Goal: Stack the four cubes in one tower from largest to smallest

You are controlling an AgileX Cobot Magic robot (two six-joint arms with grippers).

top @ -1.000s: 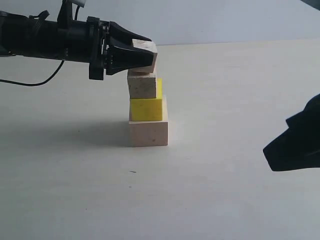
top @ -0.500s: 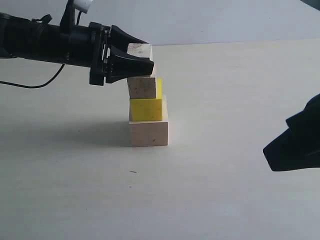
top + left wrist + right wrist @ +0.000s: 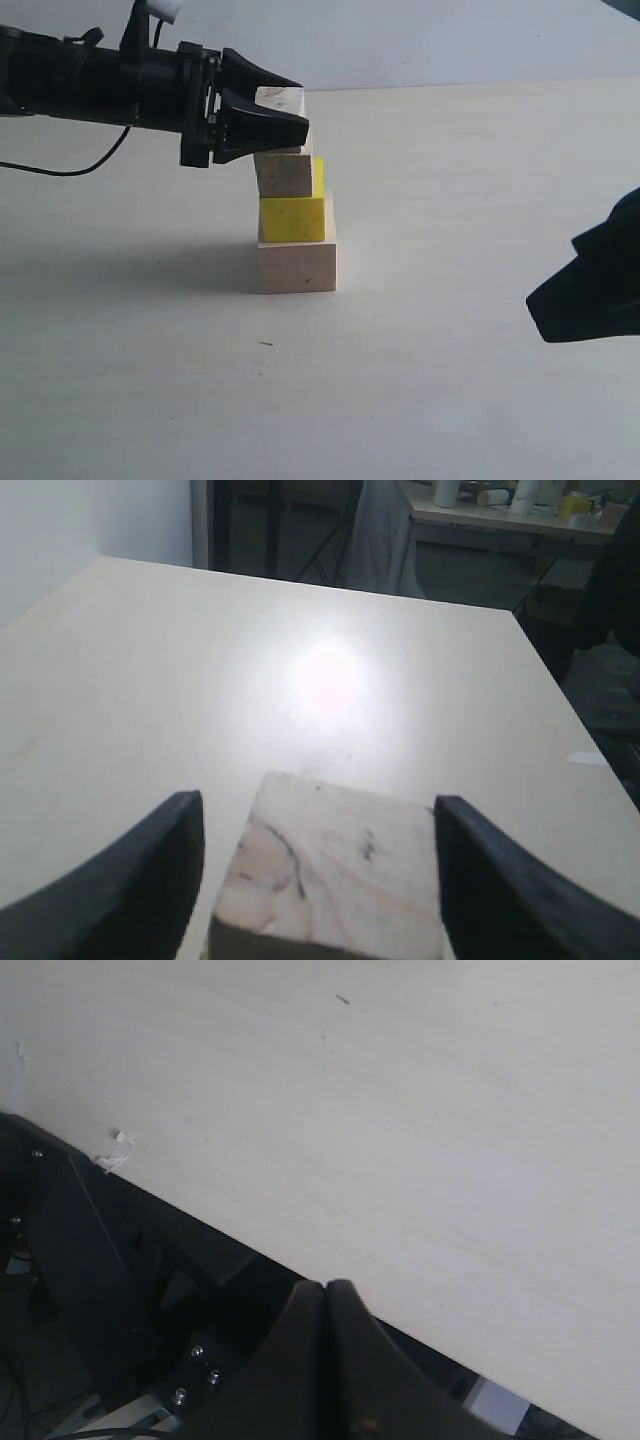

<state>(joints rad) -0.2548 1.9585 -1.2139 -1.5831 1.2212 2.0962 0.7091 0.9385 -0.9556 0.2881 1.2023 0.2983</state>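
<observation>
Tower of 4 stands on the pale tabletop (image 3: 450,380), well apart from the right arm: large bare pale wood cube (image 3: 297,264) as base, bright yellow cube (image 3: 293,217) on it, small pale wood cube with greyish face (image 3: 284,174) third, smallest pale wood cube with dark grain marks (image 3: 282,99) on top. All 4 are in order, so the stacking looks done bar the retreat. Black left gripper (image 3: 300,108) comes in level from the side and brackets the top cube. In the left wrist view its fingers (image 3: 150,880) stand apart, with a clear gap on 1 side and the other side just beside or touching the cube (cannot tell which), so nothing is clamped. Black right gripper (image 3: 325,1305) has its fingers pressed together, holds nothing and hangs off to the side, high over the table. Judged handling: the cubes are rigid, light, not fragile, with dry wood faces that should grip well, while the yellow one is perhaps slicker. Best hold is 2 opposite flat side faces, square on, about mid-height. Cubes sit flush toward 1 side, not centred, so the stack would tip easily, and a finger brushing the top cube on the way out could drag it off.
</observation>
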